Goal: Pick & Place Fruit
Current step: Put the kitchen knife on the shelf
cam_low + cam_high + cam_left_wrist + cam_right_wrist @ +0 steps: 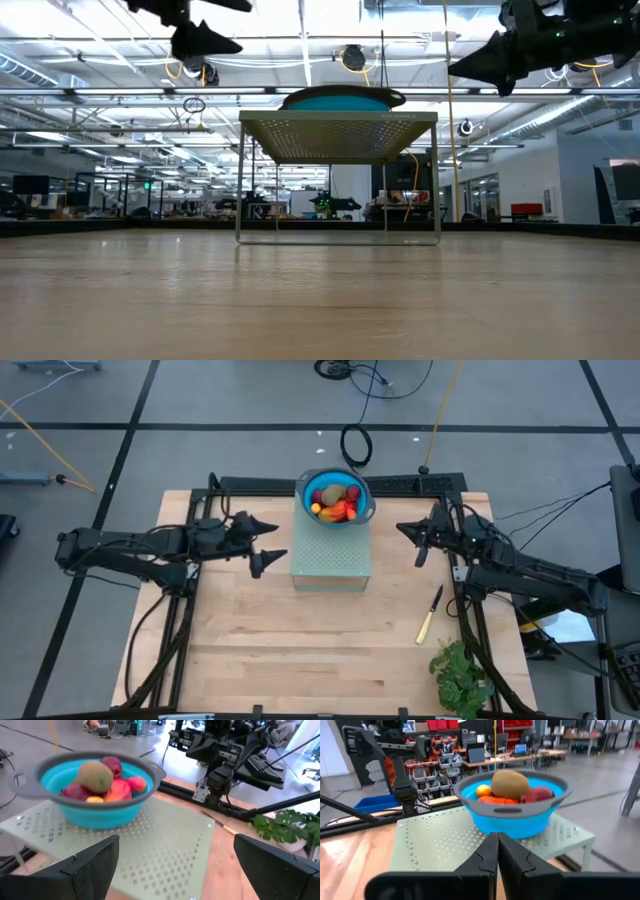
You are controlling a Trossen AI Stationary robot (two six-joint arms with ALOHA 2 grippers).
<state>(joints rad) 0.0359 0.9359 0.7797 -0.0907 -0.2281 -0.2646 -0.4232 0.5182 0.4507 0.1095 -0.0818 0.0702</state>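
the fruit (336, 501) is heaped in a blue bowl (309, 488) with a grey rim, and the bowl stands on the far part of a pale green perforated stand (331, 557) near the middle of the tabletop's far edge. in the pile a brownish-green oval (95, 776) lies on top, with dark red round pieces (113, 765) and orange-red pieces (136, 784) beside and under it. seen from table height, the stand is a raised platform on thin legs, and the bowl's rim just shows above its top.

the left hand (271, 539) hangs in the air just off the stand's left side, its two fingers spread wide apart and holding nothing; its wrist view looks across the stand's top at the bowl. the right hand (409, 540) hangs near the stand's right side, a little apart from it, fingers pressed together and empty, pointing toward the bowl.

on the bare wood of the tabletop (260, 650) toward the right edge lies a yellow-handled knife (430, 616), well apart from the stand. a leafy green bunch (461, 678) sits near the front right corner, just in front of the knife.
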